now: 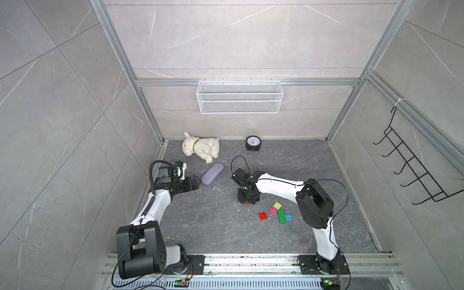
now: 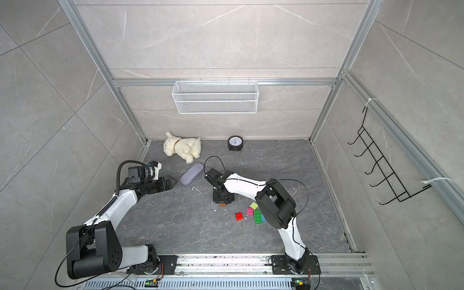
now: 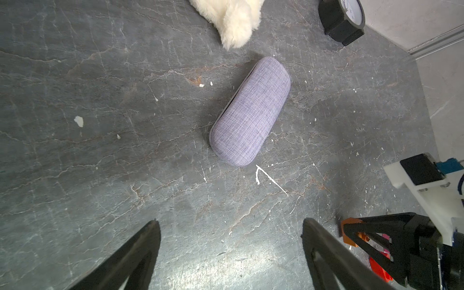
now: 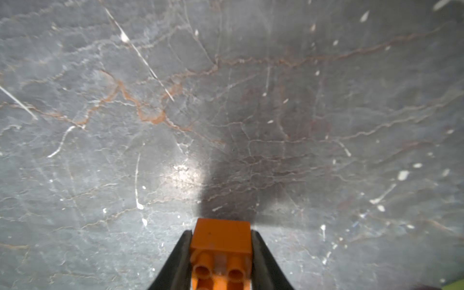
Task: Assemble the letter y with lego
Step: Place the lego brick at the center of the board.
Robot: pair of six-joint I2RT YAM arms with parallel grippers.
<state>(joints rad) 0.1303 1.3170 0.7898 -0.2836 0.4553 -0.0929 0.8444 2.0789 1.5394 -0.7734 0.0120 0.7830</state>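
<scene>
One orange brick point(image 4: 221, 238) — between fingers of opening right gripper point(image 4: 221, 232); left gripper point(image 3: 231, 223) gapes wide, empty — case point(image 3: 249, 111) lies nearby.

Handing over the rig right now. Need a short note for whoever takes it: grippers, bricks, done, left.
Left gripper: open, empty, over the table near the lilac case.
Right gripper: opening around the orange brick, close to the table.
Other bricks lie studs up in a cluster by the right arm: red brick, pink brick, yellow-green brick, long green brick, blue brick right beside the green.
Done: orange brick gripped.
Left: nothing looks stacked; the whole Y is yet to build.
</scene>
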